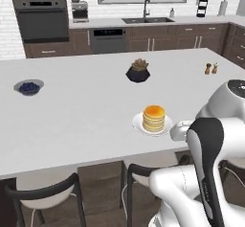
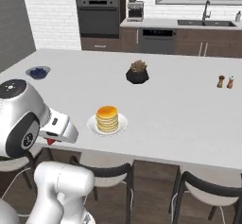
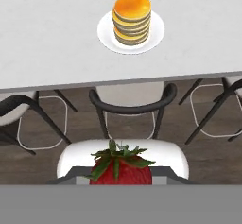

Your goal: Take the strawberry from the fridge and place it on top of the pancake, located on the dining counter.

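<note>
The strawberry sits clamped in the gripper, short of the dining counter's near edge, above a chair. The pancake lies ahead. Recommended: advance until centred over the stack, lower, then release.

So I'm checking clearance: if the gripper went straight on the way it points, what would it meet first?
Probably the chair tucked under the dining counter, not the pancake; depth is unclear. The gripper holds the strawberry.
</note>
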### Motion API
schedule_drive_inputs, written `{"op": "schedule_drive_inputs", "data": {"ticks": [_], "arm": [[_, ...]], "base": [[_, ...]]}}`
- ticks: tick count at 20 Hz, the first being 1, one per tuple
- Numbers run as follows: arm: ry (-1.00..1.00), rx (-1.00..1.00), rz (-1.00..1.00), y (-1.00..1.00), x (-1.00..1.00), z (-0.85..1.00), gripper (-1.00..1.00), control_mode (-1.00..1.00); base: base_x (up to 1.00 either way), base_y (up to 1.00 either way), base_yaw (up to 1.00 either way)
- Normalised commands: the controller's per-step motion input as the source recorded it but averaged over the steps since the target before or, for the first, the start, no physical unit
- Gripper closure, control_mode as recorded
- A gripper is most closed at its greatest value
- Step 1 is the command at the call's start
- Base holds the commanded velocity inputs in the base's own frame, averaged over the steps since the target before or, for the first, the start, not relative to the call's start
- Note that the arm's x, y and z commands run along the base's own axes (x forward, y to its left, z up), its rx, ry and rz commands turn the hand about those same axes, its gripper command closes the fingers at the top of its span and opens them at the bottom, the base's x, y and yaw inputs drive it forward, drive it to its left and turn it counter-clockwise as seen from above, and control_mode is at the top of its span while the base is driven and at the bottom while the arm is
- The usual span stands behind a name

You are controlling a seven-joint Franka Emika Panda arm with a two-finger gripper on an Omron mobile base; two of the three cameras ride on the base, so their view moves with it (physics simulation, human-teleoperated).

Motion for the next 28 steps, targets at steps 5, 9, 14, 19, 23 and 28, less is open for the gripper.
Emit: {"op": "schedule_drive_inputs", "data": {"ticks": [5, 9, 14, 19, 23, 28], "arm": [[0.00, 0.00, 0.00, 0.00, 0.00, 0.00, 1.00, 1.00], [0.00, 0.00, 0.00, 0.00, 0.00, 0.00, 1.00, 1.00], [0.00, 0.00, 0.00, 0.00, 0.00, 0.00, 1.00, 1.00], [0.00, 0.00, 0.00, 0.00, 0.00, 0.00, 1.00, 1.00], [0.00, 0.00, 0.00, 0.00, 0.00, 0.00, 1.00, 1.00], [0.00, 0.00, 0.00, 0.00, 0.00, 0.00, 1.00, 1.00]], "base": [[0.12, 0.45, 0.07], [0.47, -0.12, -0.10], [0.01, -0.38, -0.09], [0.00, -0.28, 0.00], [0.00, -0.38, 0.00], [0.00, -0.59, 0.00]]}}
